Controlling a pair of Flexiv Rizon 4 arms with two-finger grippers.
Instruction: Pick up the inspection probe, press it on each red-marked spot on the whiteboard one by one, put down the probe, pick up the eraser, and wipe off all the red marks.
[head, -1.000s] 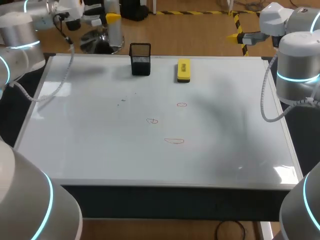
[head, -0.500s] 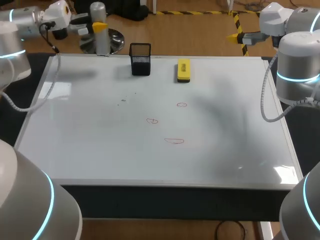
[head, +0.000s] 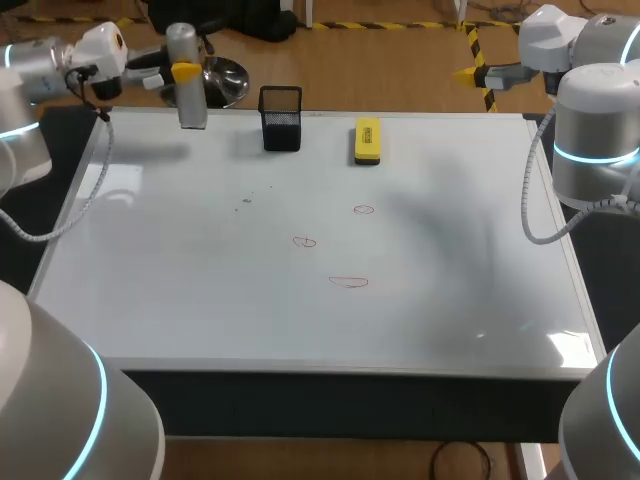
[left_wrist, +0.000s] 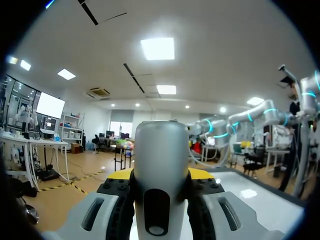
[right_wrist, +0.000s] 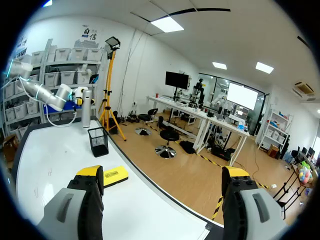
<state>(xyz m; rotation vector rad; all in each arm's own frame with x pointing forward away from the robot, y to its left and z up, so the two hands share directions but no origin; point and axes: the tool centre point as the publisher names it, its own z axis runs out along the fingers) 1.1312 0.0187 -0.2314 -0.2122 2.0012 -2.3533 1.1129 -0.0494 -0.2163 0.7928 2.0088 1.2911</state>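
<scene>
The left arm's jaws pinch the inspection probe (head: 188, 105), a grey, round-topped cylinder, upright above the desk's far-left corner. The right arm's jaws hang spread beyond the far-right corner. To press well, the probe should likely travel upright to the nearest of the red marks (head: 305, 241) mid-whiteboard (head: 450, 300), then drop squarely.

The whiteboard (head: 200, 300) is smooth and glossy, with glare; the inspection probe (head: 190, 102) looks smooth, matt grey; the pen holder (head: 281, 120) is black wire mesh.
</scene>
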